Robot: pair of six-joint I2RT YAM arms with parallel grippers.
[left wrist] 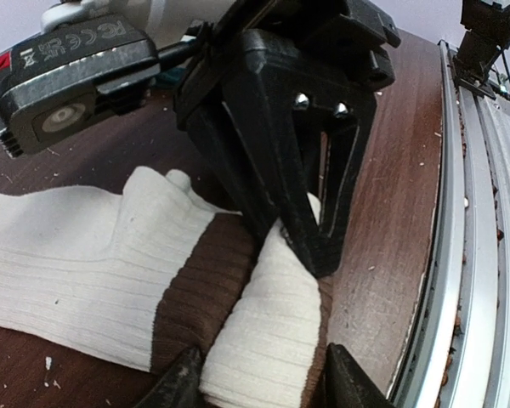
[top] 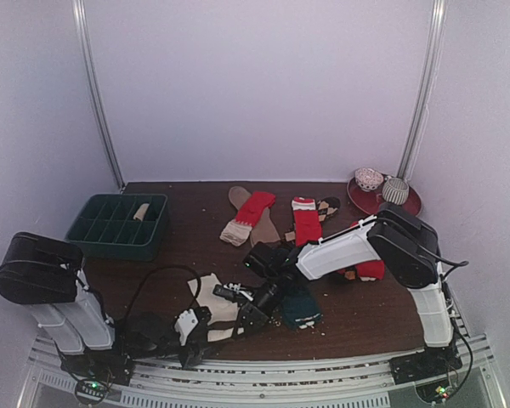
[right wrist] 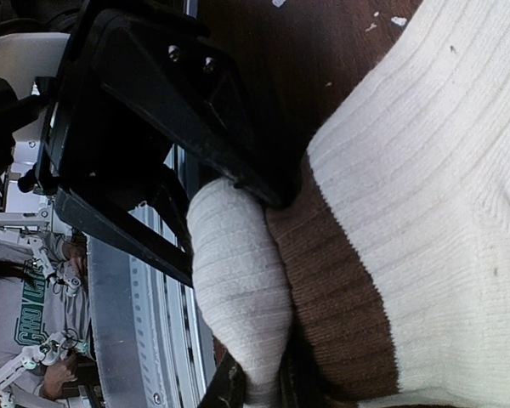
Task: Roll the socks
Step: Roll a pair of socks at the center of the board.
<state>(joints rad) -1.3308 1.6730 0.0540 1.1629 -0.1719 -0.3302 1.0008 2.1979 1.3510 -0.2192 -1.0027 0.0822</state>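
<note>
A cream sock with a brown band (top: 207, 294) lies flat near the front edge, its near end rolled into a tight bundle (left wrist: 268, 327). My left gripper (left wrist: 263, 387) is shut on one end of that bundle. My right gripper (right wrist: 263, 395) is shut on the other end of the bundle (right wrist: 238, 280). The two grippers meet over the sock in the top view, the left (top: 235, 321) and the right (top: 257, 304). A dark teal sock (top: 302, 309) lies just right of them. Red socks (top: 306, 221) and brown socks (top: 238, 200) lie flat farther back.
A dark green compartment tray (top: 93, 229) at the back left holds one beige roll (top: 141, 211). A red plate (top: 412, 204) at the back right holds two rolled bundles. The metal front rail (left wrist: 459, 255) runs close beside the grippers.
</note>
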